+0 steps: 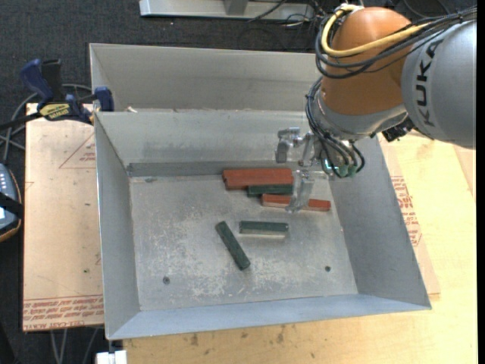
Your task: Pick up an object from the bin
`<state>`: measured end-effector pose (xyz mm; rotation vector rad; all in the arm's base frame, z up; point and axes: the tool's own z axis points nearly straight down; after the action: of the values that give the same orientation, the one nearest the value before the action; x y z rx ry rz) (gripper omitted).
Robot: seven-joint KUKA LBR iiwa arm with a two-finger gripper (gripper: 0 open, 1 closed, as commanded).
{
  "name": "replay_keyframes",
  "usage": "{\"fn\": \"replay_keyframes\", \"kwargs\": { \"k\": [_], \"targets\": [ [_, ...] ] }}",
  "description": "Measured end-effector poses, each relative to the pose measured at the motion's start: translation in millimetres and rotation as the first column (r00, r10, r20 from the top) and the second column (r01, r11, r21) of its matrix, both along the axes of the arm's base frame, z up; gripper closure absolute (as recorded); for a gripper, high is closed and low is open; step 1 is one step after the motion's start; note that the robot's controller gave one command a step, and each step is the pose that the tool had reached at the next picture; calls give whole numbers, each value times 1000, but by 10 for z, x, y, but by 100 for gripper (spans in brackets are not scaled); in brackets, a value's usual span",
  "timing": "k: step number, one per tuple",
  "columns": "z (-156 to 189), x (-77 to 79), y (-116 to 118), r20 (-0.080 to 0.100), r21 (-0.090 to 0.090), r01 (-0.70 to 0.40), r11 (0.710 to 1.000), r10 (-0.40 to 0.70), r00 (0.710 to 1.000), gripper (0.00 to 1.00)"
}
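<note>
**Standing over a slim red-brown bar: the claw right of centre in a metal bin**

The bin (227, 288) is of grey sheet metal, with four smooth walls sloping down to a flat floor. The floor is dull, scuffed and speckled with pale marks. Five small things lie on it, all straight bars with a rectangular section and matt faces.

The long red-brown bar (258, 177) lies level near the middle of the floor, toward the back wall. A dark green piece (261, 190) sits just in front of it, touching its lower edge and partly covered. The slim red-brown bar (317, 204) lies just to the right of that piece and a little nearer the front.

The claw (301, 202), of bare bright metal, comes down over the middle of this slim bar, at or just above its surface. How far the claw is open cannot be told, nor whether it has hold of anything.

Nearer the front lie a grey-green bar (264, 227), set level, and a dark green bar (232, 245), set on a slant. Their near ends are close together but apart.

The arm (447, 74) enters from the right. It has a grey casing and a rounded, glossy orange cover (364, 51), with yellow and dark cables (327, 32) looped around the cover.
</note>
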<state>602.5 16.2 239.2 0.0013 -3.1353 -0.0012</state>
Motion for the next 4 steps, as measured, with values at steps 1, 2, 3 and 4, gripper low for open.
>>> {"fn": "replay_keyframes", "kwargs": {
  "k": [1, 2, 3, 4],
  "targets": [
    [-1627, -698, 230, 0, 1, -36, 999, 36, 999, 0],
    [-1674, -158, -212, 15, -2, -298, 955, 298, 954, 0],
    [-1547, 274, -1439, 13, -7, -360, 933, 360, 933, 0],
    [-1694, 496, -1631, 13, -1, -388, 922, 388, 922, 0]
  ]
}}
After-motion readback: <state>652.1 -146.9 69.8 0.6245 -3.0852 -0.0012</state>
